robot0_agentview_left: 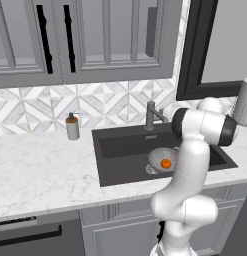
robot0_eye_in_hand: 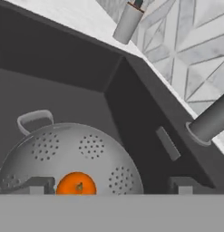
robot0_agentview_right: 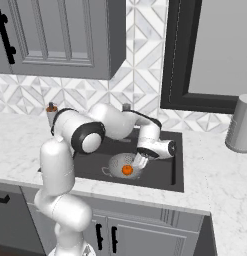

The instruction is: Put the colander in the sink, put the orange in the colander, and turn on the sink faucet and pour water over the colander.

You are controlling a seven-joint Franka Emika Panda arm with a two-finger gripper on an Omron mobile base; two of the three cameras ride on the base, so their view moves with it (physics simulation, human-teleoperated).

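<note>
The silver perforated colander [robot0_agentview_left: 160,157] [robot0_agentview_right: 120,165] [robot0_eye_in_hand: 72,154] stands in the dark sink [robot0_agentview_left: 120,150] [robot0_agentview_right: 165,172] [robot0_eye_in_hand: 63,86]. The orange [robot0_agentview_left: 166,163] [robot0_agentview_right: 127,170] [robot0_eye_in_hand: 76,184] lies inside the colander, touching nothing else. My gripper [robot0_agentview_right: 140,160] [robot0_eye_in_hand: 109,186] hangs just above the colander's right side, open, with nothing between its fingers. The sink faucet [robot0_agentview_left: 152,115] [robot0_eye_in_hand: 211,120] rises at the basin's back edge, its spout angled over the sink. No water is in view.
A small soap dispenser [robot0_agentview_left: 72,126] [robot0_agentview_right: 51,112] [robot0_eye_in_hand: 128,20] stands on the marble counter left of the sink. A grey cylinder [robot0_agentview_left: 243,102] [robot0_agentview_right: 240,124] stands on the counter to the right. Wall cabinets hang overhead, and a dark window frame lies behind.
</note>
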